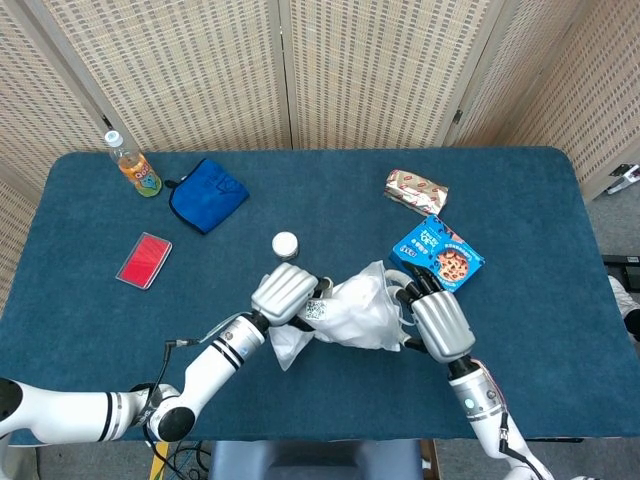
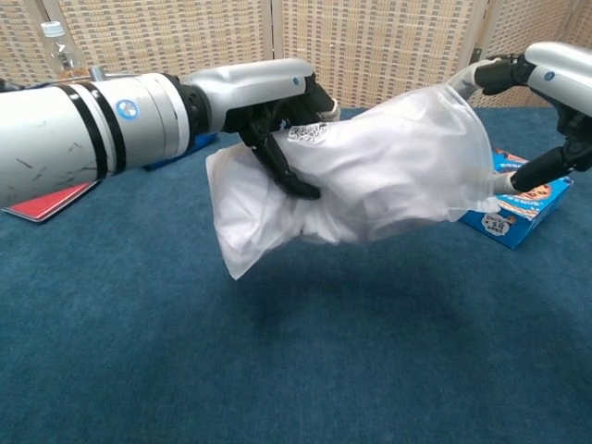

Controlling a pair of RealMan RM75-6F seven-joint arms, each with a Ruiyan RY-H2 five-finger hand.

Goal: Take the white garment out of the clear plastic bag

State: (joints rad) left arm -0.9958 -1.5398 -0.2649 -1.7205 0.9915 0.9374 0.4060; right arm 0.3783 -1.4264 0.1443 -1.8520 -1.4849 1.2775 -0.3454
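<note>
1. Chest view shows the clear plastic bag (image 2: 370, 176) held in the air above the table (image 2: 296, 370), near its front edge, with the white garment (image 2: 268, 217) inside it.
2. The left hand (image 2: 277, 111) clenches the bag at its upper left, dark fingers (image 2: 282, 166) wrapped into the film.
3. The right hand (image 1: 440, 322) sits at the bag's far end with fingers spread inside its open mouth; whether it grips the film I cannot tell.
4. Risk: the left hand seems to pinch garment and film together, so pulling could drag both along instead of parting them.
5. Risk: the thin film may stretch or tear, or slip from the right hand if its hold is loose.
6. Risk: the cookie box (image 1: 437, 253) lies just beside the right hand and could be knocked.
7. Count: one bag, one garment, one cookie box, one snack packet (image 1: 416, 189) toward the far right corner, one white jar (image 1: 285, 243), one blue pouch (image 1: 208, 193), one red card (image 1: 144, 260), one bottle (image 1: 133, 165) at the far left corner.
</note>
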